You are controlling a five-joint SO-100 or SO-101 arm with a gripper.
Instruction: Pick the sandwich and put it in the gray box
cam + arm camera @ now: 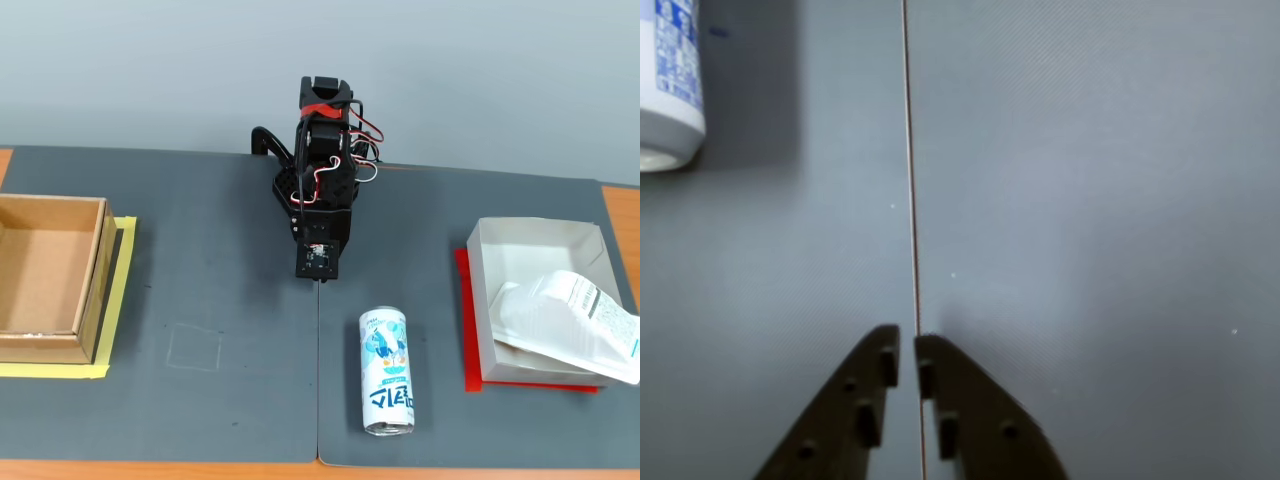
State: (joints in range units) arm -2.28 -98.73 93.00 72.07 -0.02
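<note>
The sandwich (565,315), a clear-and-white package with a barcode label, lies tilted inside the gray box (530,240) at the right in the fixed view. Its right end hangs over the box's front right wall. My gripper (318,276) is folded back near the arm's base in the middle of the mat, far left of the box. In the wrist view the gripper (906,342) is shut with nothing between its fingers, hovering over the mat's seam.
A white-and-blue drink can (387,357) lies on its side in front of the arm, and its end shows in the wrist view (668,80). A brown cardboard box (45,275) stands at the left on yellow tape. Red tape edges the gray box.
</note>
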